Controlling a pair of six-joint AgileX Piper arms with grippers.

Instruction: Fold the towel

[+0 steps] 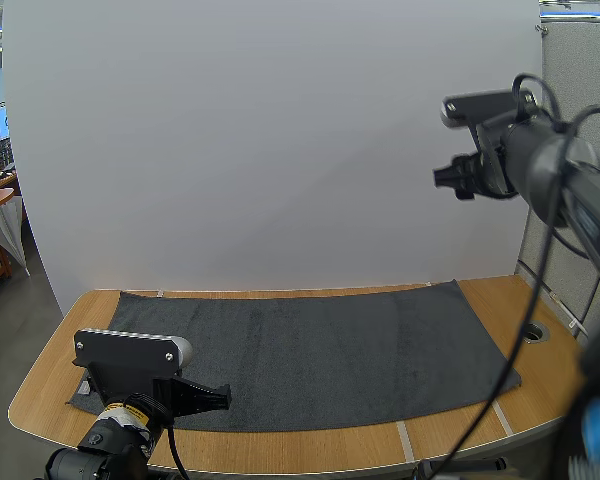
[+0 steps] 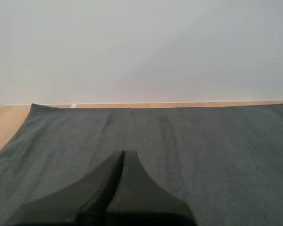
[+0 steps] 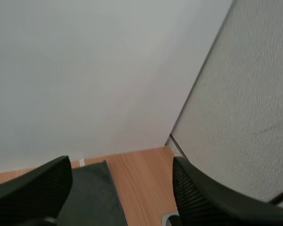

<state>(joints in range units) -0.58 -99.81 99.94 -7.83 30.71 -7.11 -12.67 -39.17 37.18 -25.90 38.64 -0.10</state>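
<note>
Wooden table (image 1: pixel 515 320), towel (image 1: pixel 320 345) lengthwise left-right

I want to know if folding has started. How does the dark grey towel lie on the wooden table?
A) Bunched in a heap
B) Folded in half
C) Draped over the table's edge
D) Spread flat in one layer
D: the dark grey cloth towel lies spread flat on the wooden table, with no edge turned over.

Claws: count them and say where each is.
2. The left claw, shut, sits low over the near left corner of the towel; the right claw, open, hangs high above the right end of the table.
</note>
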